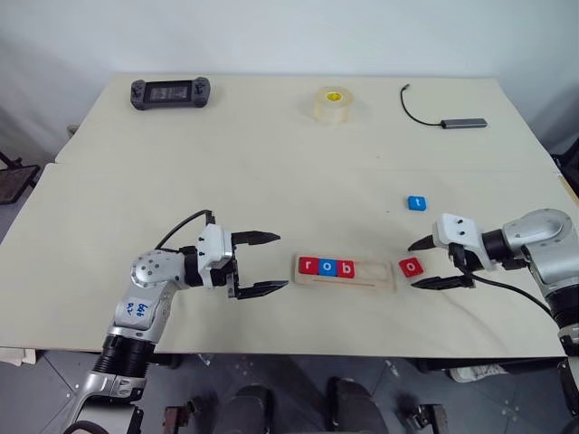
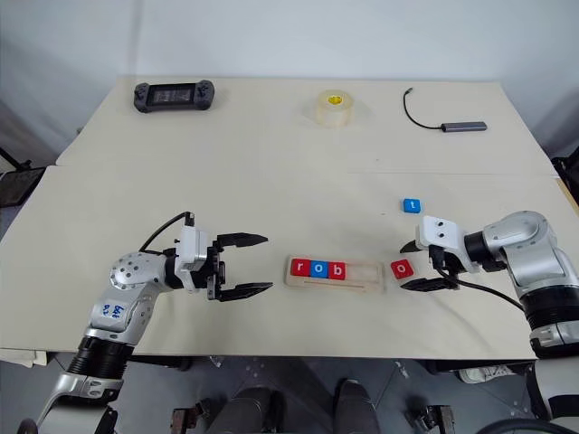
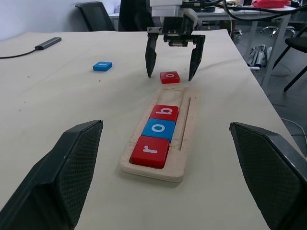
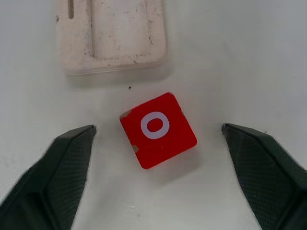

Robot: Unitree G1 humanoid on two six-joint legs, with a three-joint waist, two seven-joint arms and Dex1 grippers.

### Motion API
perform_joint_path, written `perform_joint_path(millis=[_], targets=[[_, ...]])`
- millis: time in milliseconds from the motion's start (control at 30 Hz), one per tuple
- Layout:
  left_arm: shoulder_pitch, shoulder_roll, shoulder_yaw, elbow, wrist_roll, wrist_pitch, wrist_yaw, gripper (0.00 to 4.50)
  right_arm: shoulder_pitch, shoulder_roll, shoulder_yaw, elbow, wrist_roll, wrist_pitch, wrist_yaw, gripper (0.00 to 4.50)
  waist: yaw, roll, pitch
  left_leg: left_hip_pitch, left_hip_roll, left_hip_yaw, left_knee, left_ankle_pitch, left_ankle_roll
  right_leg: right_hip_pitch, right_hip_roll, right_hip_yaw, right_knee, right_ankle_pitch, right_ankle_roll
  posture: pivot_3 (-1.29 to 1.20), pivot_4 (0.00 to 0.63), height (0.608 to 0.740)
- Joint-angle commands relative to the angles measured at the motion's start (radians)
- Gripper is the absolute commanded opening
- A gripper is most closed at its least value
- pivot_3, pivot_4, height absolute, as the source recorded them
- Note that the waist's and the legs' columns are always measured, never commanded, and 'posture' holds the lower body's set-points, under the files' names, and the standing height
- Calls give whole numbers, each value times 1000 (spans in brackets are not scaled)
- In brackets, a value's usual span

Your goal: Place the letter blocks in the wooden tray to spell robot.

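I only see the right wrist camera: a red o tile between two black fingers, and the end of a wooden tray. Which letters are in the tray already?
Observer: Three tiles sit in the tray: red r, blue o, red b.
Operator: Where's the t?
Observer: The blue t tile lies on the table, farther from the robot than your red o tile.
Operator: And the other hand?
Observer: The left gripper hovers open at the tray's r end, empty.
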Motion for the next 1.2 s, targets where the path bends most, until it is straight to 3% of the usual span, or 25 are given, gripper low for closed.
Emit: perform_joint_path(millis=[33,200,400,567,767,1200], targets=[[11,11,13,-43,-9,3,6,4500,-6,10,-5,17,-6,-1,24,3190,0,0,0,0,0,0,0,0,0,0,0,0,0,0,0,0,150,740],[6,13,11,-45,-13,2,0,4500,-2,10,-15,10,1,-5,25,1456,0,0,0,0,0,0,0,0,0,0,0,0,0,0,0,0,150,740],[0,18,6,-55,-47,-3,-64,4500,-30,-21,-40,-91,38,70,57,1445,-1,0,0,0,0,0,0,0,0,0,0,0,0,0,0,0,150,740],[6,17,16,-58,-52,-1,-74,4500,-38,-48,-34,-325,121,281,118,1445,0,0,0,0,0,0,0,0,0,-1,0,0,0,0,0,0,150,740],[22,5,8,-69,-43,2,-56,4500,-28,16,34,-524,128,466,14,1445,0,0,0,0,1,-1,0,-1,-1,0,0,-1,0,0,0,0,150,740],[34,4,8,-80,-39,1,-34,4500,20,50,95,-483,20,379,-77,1445,0,0,0,-1,-1,-1,0,-1,-1,-1,-1,-1,1,0,0,0,150,740]])
